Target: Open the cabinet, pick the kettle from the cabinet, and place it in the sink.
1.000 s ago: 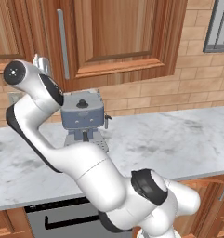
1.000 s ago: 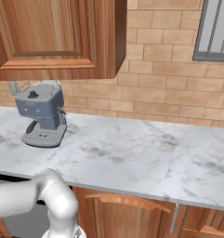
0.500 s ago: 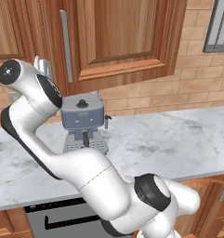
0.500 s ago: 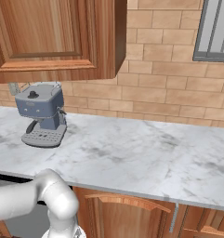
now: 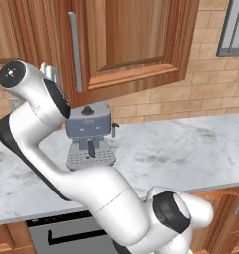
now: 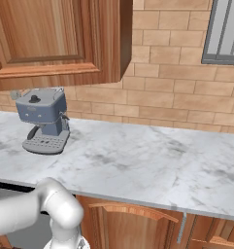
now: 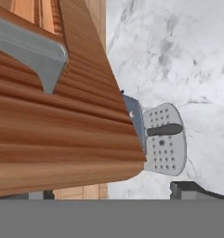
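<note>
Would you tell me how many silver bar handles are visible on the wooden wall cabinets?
1: the vertical bar handle on the cabinet door above the espresso machine. Others may lie outside the frames.

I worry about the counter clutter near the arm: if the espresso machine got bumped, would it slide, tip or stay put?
The espresso machine would probably stay put or slide rather than tip: it looks boxy, with a wide tray base flat on the marble counter. A knock high on its body seems riskier than a low one. The smooth counter may let it skid.
</note>
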{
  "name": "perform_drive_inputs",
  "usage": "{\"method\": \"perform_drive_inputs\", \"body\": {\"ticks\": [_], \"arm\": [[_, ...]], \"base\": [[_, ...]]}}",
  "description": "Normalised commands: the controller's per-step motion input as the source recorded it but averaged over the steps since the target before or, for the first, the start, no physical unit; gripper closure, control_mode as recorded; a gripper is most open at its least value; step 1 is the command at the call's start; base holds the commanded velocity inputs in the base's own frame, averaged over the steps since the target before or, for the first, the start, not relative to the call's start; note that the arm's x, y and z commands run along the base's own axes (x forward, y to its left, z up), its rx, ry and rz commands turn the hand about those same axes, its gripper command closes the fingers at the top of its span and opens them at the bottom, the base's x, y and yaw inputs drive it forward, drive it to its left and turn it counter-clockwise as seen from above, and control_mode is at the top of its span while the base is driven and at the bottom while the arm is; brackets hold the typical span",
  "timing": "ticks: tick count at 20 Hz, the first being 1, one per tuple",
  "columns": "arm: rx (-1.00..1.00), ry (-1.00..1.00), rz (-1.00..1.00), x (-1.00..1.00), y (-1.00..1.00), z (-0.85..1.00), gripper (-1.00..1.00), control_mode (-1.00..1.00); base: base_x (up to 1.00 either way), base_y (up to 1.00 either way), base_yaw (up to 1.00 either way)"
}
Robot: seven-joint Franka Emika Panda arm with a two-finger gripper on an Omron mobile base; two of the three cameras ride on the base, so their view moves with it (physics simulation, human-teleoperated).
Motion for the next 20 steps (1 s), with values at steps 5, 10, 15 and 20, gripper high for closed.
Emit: {"method": "perform_drive_inputs", "body": {"ticks": [5, 10, 15, 20], "arm": [[0.15, 0.0, -0.19, -0.57, -0.2, 0.01, -1.0, -1.0], [0.11, -0.02, -0.18, -0.6, -0.25, 0.0, -1.0, -1.0], [0.06, -0.01, -0.19, -0.57, -0.28, 0.0, -1.0, -1.0], [0.05, 0.0, -0.2, -0.53, -0.34, 0.0, -1.0, -1.0]], "base": [[0.0, 0.0, 0.0], [0.0, 0.0, 0.0], [0.0, 0.0, 0.0], [0.0, 0.0, 0.0]]}}
